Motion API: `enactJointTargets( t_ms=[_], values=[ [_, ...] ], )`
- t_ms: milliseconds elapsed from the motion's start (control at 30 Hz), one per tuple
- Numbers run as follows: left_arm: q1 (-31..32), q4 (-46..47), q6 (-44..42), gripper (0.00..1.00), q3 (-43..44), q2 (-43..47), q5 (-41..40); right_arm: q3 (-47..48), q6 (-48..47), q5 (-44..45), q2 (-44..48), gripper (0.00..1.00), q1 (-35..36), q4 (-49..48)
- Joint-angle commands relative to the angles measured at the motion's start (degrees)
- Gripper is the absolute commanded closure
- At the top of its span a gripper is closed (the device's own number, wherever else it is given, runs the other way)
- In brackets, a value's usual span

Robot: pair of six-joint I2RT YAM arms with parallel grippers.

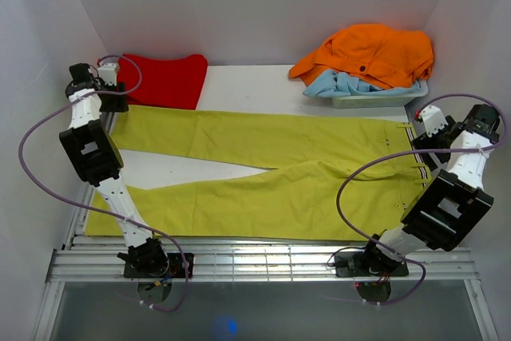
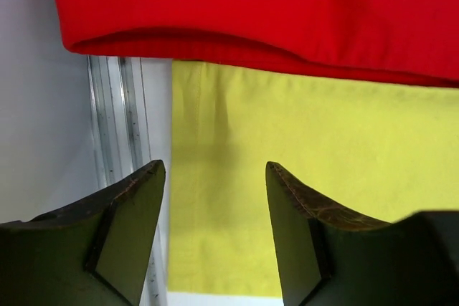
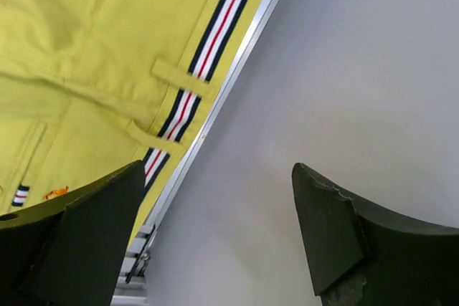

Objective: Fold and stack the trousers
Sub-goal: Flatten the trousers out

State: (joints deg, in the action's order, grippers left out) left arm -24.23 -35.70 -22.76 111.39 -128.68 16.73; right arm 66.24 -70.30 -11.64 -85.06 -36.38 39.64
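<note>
The yellow-green trousers (image 1: pixel 271 169) lie flat across the table, waistband at the right, two legs spread toward the left. My left gripper (image 1: pixel 112 95) is open above the far leg's hem (image 2: pixel 237 198) at the table's left edge, holding nothing. My right gripper (image 1: pixel 421 135) is open beside the striped waistband (image 3: pixel 190 91), mostly over the table's right edge rail and the wall, holding nothing. The waistband shows belt loops and a white, dark and red stripe.
A red garment (image 1: pixel 166 79) lies at the back left, overlapping the far leg's top edge (image 2: pixel 287 12). A white bin (image 1: pixel 375 95) at the back right holds an orange garment (image 1: pixel 375 53) and a light blue one (image 1: pixel 339 84). Metal rails (image 1: pixel 263 265) run along the near edge.
</note>
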Motion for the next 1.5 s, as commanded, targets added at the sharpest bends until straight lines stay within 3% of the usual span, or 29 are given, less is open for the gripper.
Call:
enactJointTargets(
  t_ms=[0,100,333,533,833,1000,1233,1300,1333,1467],
  values=[
    [-0.6,-8.5,-8.5,0.31,3.7,6.9,8.7,7.2,3.3,-9.4,-0.6,0.14,3.1,6.5],
    [-0.6,-13.7,-13.3,0.32,2.4,8.5,14.6,9.1,5.8,-9.0,-2.8,0.23,7.8,5.2],
    [-0.6,-14.1,-10.6,0.31,-2.9,11.1,23.4,19.1,20.9,-0.7,-17.0,0.34,12.7,-4.2],
    [-0.5,-13.0,-8.5,0.33,-4.8,8.8,23.5,28.2,21.4,-3.5,-27.8,0.43,13.2,0.2],
    [1.4,-10.6,-6.8,0.45,-10.9,3.1,12.2,15.1,12.7,0.7,-25.2,0.50,15.8,-2.4],
    [1.2,-10.4,-11.2,0.52,-22.3,7.9,6.0,11.9,7.5,3.2,-23.8,0.56,15.8,-0.7],
    [-0.2,-14.7,-16.1,0.61,-27.9,12.1,4.6,6.5,-0.4,3.4,-17.7,0.64,15.5,3.7],
    [-0.6,-14.7,-16.3,0.57,-27.7,13.4,4.9,5.7,-1.5,3.1,-14.7,0.63,15.0,4.0],
    [-1.1,-15.3,-16.5,0.46,-26.4,15.0,5.4,5.9,-1.7,2.7,-13.8,0.62,14.8,4.2],
    [-2.8,-19.6,-21.2,0.32,-22.6,21.7,10.3,9.8,-5.0,-3.1,-7.4,0.57,12.2,9.2]
  ],
)
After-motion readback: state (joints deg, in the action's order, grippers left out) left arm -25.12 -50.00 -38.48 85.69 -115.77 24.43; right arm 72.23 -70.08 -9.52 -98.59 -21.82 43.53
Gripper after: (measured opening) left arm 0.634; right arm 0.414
